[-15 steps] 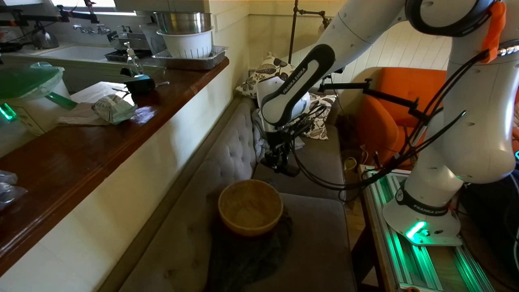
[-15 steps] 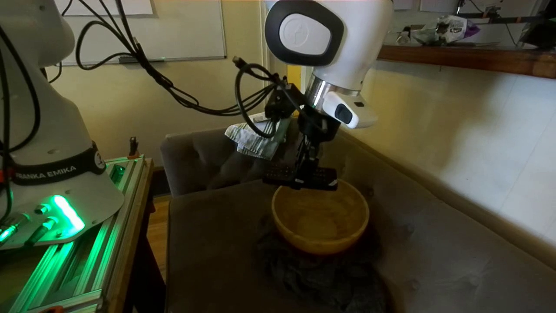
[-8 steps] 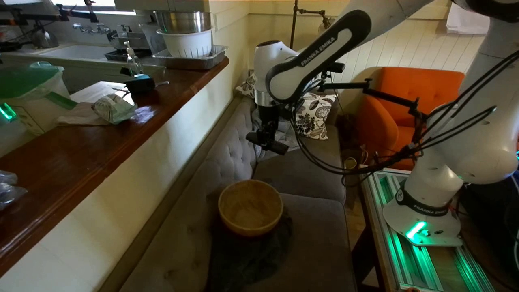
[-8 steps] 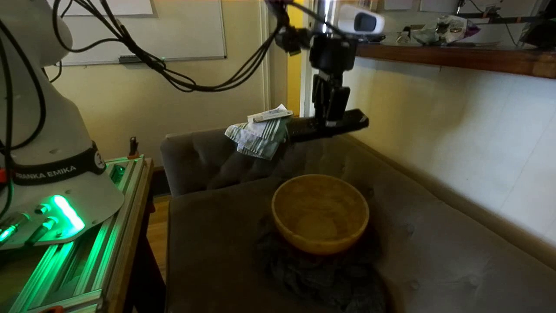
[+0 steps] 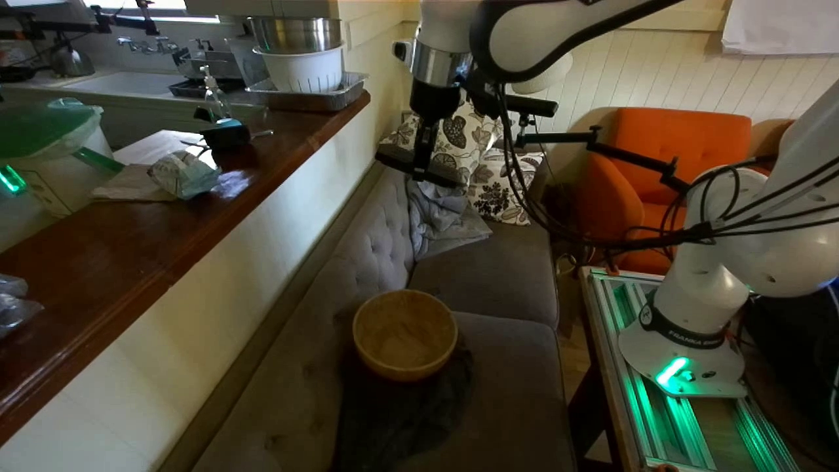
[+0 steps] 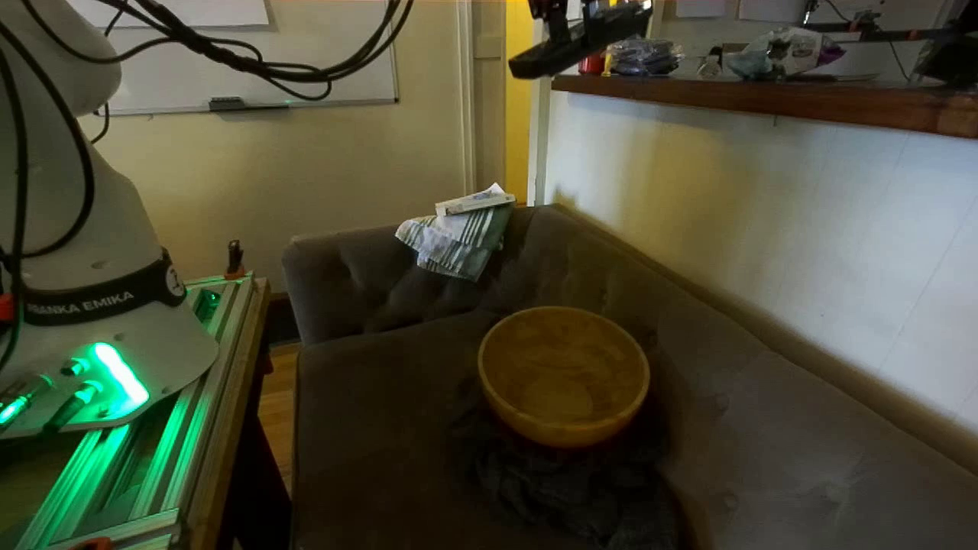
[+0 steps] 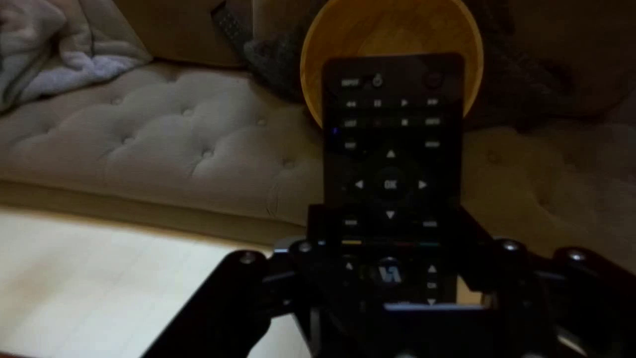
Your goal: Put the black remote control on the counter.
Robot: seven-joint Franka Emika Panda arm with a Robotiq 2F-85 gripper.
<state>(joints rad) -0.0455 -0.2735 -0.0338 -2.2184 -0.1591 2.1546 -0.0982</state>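
At the far left in an exterior view, a green-lidded container (image 5: 52, 134) is seen behind the counter's tabletop (image 5: 131, 255), on whose glossy reddish-brown surface a crumpled packet (image 5: 185, 175) is laid and, at the end, a metal tray (image 5: 341, 98) bearing a white colander (image 5: 305, 73) is set. Toward the middle, a tan wooden bowl (image 5: 404, 341) is rested on dark cloth (image 5: 400, 419) spread over the grey sofa (image 5: 508, 367). Slightly right and higher, the black remote control (image 7: 392, 166) is held in the air, apart from the tabletop, by the gripper (image 5: 421, 169), which is closed about its long sides; in the wrist view its buttons are turned to the camera and its upper end is seen against the bowl. A grey blanket (image 5: 446, 216) and patterned cushions (image 5: 505, 190) are seen behind, then an orange armchair (image 5: 682, 151), and at the right the robot's base (image 5: 711, 357).
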